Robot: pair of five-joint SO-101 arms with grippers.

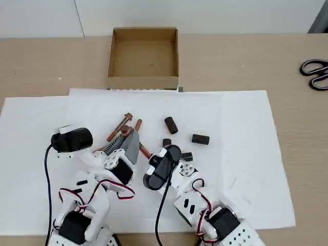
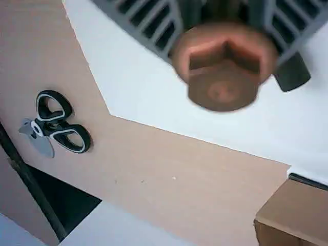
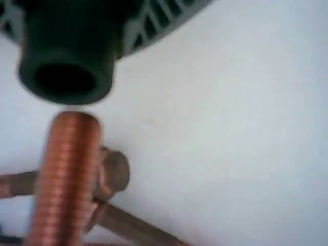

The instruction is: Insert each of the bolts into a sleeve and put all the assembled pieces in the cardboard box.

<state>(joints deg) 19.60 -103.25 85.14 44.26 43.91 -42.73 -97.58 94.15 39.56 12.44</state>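
Observation:
My left gripper [image 1: 132,142] [image 2: 221,13] is shut on a copper bolt [image 1: 145,151]; its hex head [image 2: 223,66] sits between the grey fingers [image 2: 138,20]. My right gripper [image 1: 166,148] [image 3: 66,31] is shut on a dark sleeve [image 3: 66,69], small and dark at the gripper's tip [image 1: 166,142]. The bolt's threaded end [image 3: 66,174] points at the sleeve's open mouth, just short of it. Two loose bolts [image 1: 120,127] [image 1: 138,124] lie beyond the left gripper. Loose sleeves [image 1: 171,125] [image 1: 200,139] [image 1: 187,156] lie near the right gripper. The cardboard box [image 1: 143,82] stands open at the back.
White paper [image 1: 241,169] covers the work area on the wooden table. Scissors [image 1: 315,74] [image 2: 56,128] lie at the far right edge. A box corner [image 2: 292,220] and a loose sleeve [image 2: 292,74] show past the bolt head. Loose bolts [image 3: 115,171] lie behind the threaded end.

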